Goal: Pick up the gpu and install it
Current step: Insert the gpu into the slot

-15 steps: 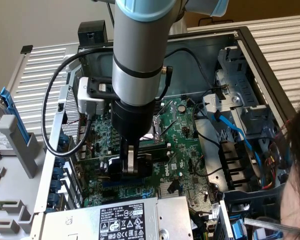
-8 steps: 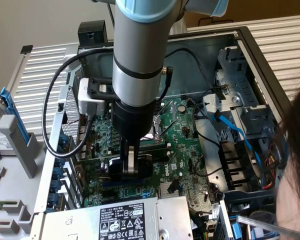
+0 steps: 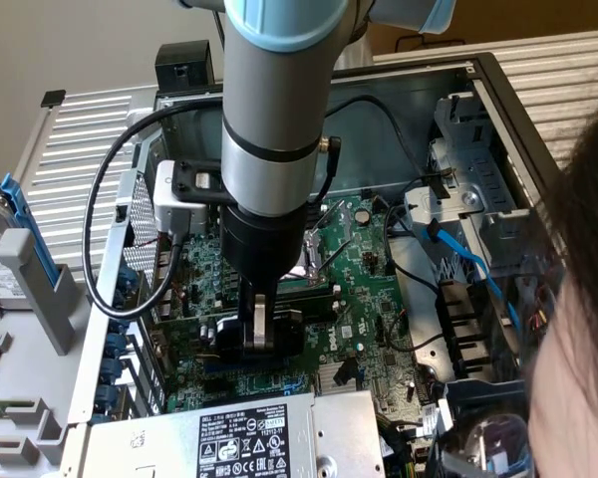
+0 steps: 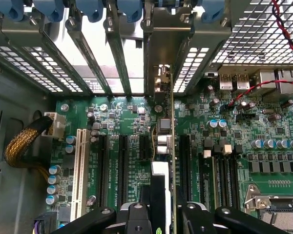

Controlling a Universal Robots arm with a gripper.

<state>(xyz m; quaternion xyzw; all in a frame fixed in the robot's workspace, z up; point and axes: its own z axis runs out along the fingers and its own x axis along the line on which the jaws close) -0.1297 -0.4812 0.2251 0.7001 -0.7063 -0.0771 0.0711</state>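
Your hand point(image 4: 162, 214) is closed on the gpu point(image 4: 167, 146), holding it on edge, low over the green motherboard point(image 3: 364, 269) inside the open computer case point(image 3: 498, 90). In the wrist view the card stands upright between the black expansion slots point(image 4: 123, 165), its silver bracket point(image 4: 158, 53) up against the slotted rear wall. Keep the card square and vertical, and press straight down; I judge a tilt would bind the edge connector. Watch the neighbouring white slot point(image 4: 79, 170), the capacitors point(image 4: 53, 185), and the braided cable point(image 4: 22, 146) well off to one side. The arm's own black cable point(image 3: 110, 249) loops near the case edge, and a person's head point(image 3: 578, 329) leans in on the exterior view's right.
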